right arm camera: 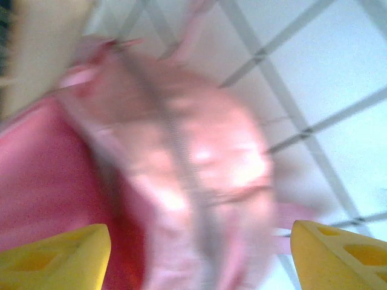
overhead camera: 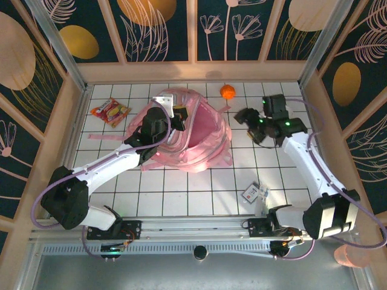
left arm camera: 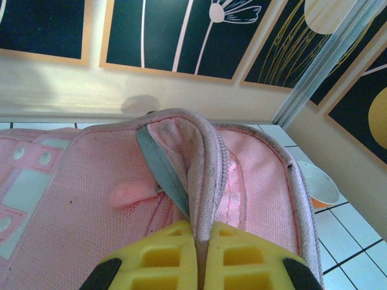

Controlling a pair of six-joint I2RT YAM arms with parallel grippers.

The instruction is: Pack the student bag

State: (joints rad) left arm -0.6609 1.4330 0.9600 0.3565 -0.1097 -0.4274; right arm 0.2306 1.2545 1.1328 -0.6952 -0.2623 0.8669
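Jaws of our left gripper (left arm camera: 198,238) are clenched on a fold of the bag (left arm camera: 84,205), at its rim, and the pink fabric and zip edge rise straight out from between them. Beyond those jaws the bag's mesh lining spreads to both sides. Our right gripper (right arm camera: 199,241) has its jaws released and wide apart, grasping nothing. The bag lies blurred ahead of them, with pink lining toward the left jaw and the tiled table (right arm camera: 357,54) toward the right one. From above we see the bag lying open on the table between the two grippers. The left jaws are over its left rim and the right jaws just beside its right edge; whether they touch it we cannot tell. An orange ball (overhead camera: 228,91) sits near the right jaws, apart from the bag. A snack packet (overhead camera: 110,111) lies well left of the left jaws, and a small white packet (overhead camera: 254,192) lies much nearer to us than the right jaws.
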